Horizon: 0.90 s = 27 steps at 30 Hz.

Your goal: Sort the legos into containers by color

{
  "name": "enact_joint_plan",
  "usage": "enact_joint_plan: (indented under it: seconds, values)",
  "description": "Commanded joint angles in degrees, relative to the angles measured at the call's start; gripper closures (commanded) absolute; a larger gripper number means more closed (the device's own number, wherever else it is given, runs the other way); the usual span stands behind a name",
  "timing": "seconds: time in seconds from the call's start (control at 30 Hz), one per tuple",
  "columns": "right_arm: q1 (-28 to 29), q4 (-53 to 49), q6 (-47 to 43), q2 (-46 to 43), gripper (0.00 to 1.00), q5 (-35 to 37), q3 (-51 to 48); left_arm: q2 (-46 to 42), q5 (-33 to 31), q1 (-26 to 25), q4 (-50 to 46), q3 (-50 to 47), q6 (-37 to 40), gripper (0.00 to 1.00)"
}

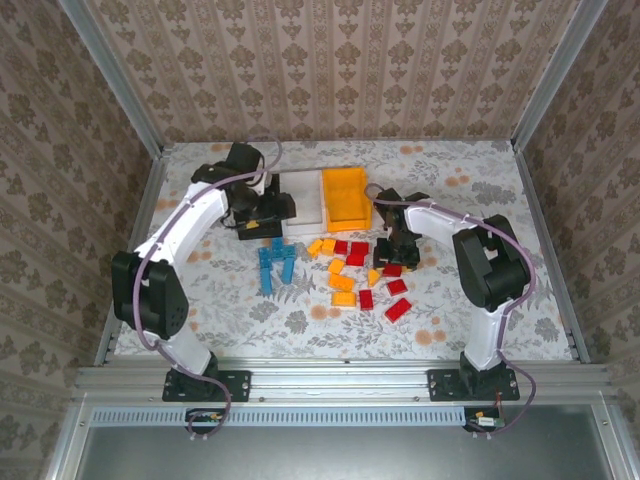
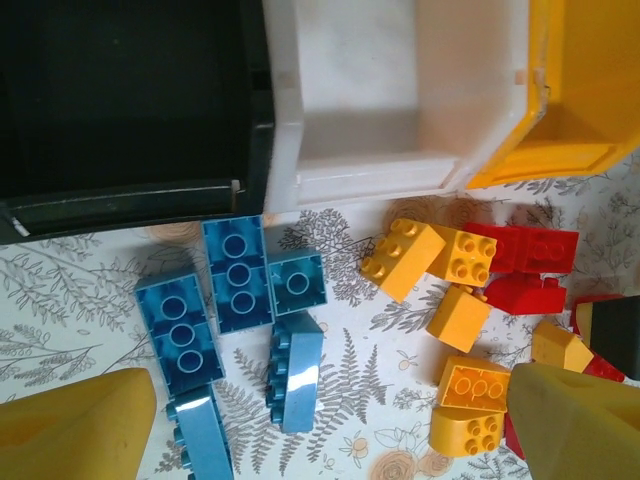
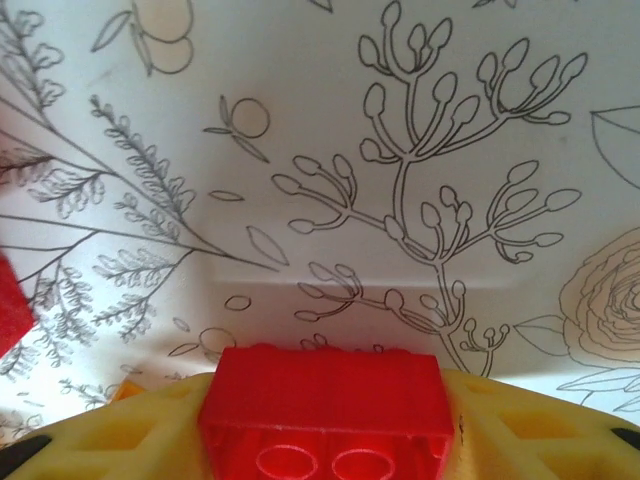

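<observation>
While the 3 joined containers (image 1: 348,216) sit toward the counter's far edge and the legos (image 1: 343,282) lie loose mid-counter, the top view has the left jaws at the row's left end and the right jaws down among the red bricks (image 1: 398,310). At the left wrist, the jaws stand released above blue bricks (image 2: 235,285) beside the black bin (image 2: 120,100). At the right wrist, the jaws are closing on 1 red brick (image 3: 325,405). The hold looks shallow, so the brick may slip on lifting.

Table (image 1: 470,210): containers (image 1: 304,228) in a row, back centre; left cluster of legos (image 1: 275,265) just before the row's left end; right scatter of legos (image 1: 350,280) before its right end; one lego (image 3: 322,410) between the right gripper (image 1: 397,258) fingers
</observation>
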Motion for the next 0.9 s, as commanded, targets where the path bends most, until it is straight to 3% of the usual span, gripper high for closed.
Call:
enact_joint_plan:
  seconds: [0.0,0.17,0.47,0.63,0.87]
  values:
    - [0.36,-1.11,0.23,0.74,0.5,2.77,1.45,-2.05,0.66,0.77,0.28,-1.73,0.6,0.08]
    - [0.34,-2.15,0.04,-0.18,0.59,3.4,2.67,-2.9,1.27,2.11,0.5,-3.04,0.52,0.08]
    - [0.26,-7.18,0.81,-4.54,0.6,1.02,13.79,-5.73,1.8,4.38,0.24,-4.74,1.23,0.07]
    - [0.23,-6.92,3.2,-0.4,0.6,-3.44,25.12,-8.28,3.0,5.94,0.86,-7.41,0.8,0.07]
    - [0.44,-10.05,3.73,12.49,0.59,-5.72,42.93,-12.3,4.06,7.87,1.16,-11.36,0.51,0.06]
